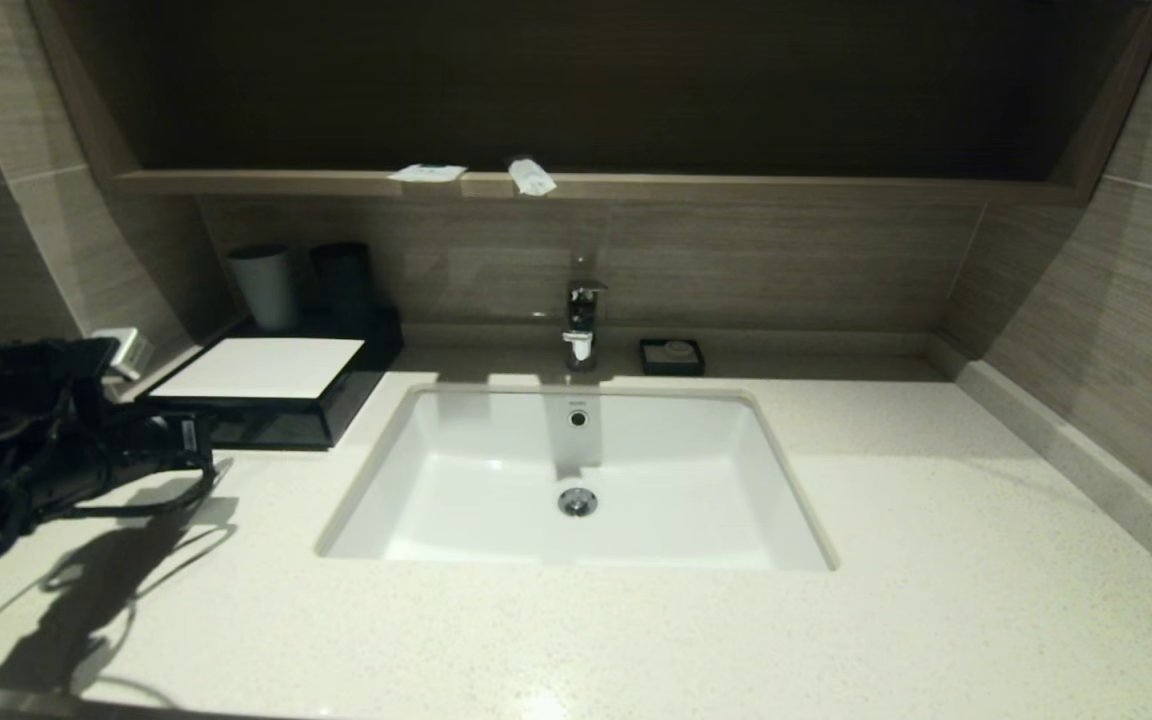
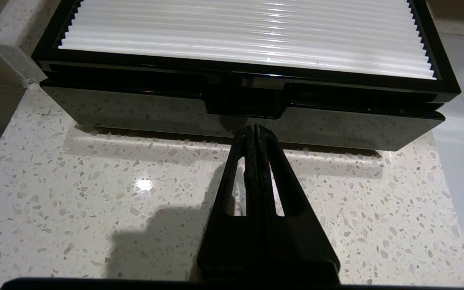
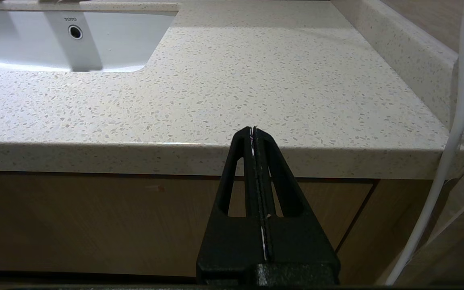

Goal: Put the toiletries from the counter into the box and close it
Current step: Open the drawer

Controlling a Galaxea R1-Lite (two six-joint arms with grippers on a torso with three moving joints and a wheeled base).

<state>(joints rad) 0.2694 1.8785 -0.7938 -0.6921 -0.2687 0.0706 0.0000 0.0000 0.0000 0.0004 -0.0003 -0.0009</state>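
Two white toiletries lie on the brown wooden counter [image 1: 736,187] high at the back: a flat sachet [image 1: 426,172] and a narrow pouch [image 1: 532,177]. The black box [image 1: 276,422] with its white top panel [image 2: 248,36] stands on the stone top, left of the sink, and its drawer [image 2: 135,117] looks pushed in. My left gripper [image 2: 256,128] is shut and empty, its tips just in front of the drawer's notch [image 2: 245,106]; its arm [image 1: 66,450] shows at the far left of the head view. My right gripper [image 3: 254,129] is shut and empty, low before the vanity's front edge.
A white sink [image 1: 576,480] with a chrome faucet [image 1: 581,320] fills the middle. A small black soap dish [image 1: 671,356] sits right of the faucet. Two cups [image 1: 261,285] stand behind the box. A white cable [image 3: 449,141] hangs near the right gripper.
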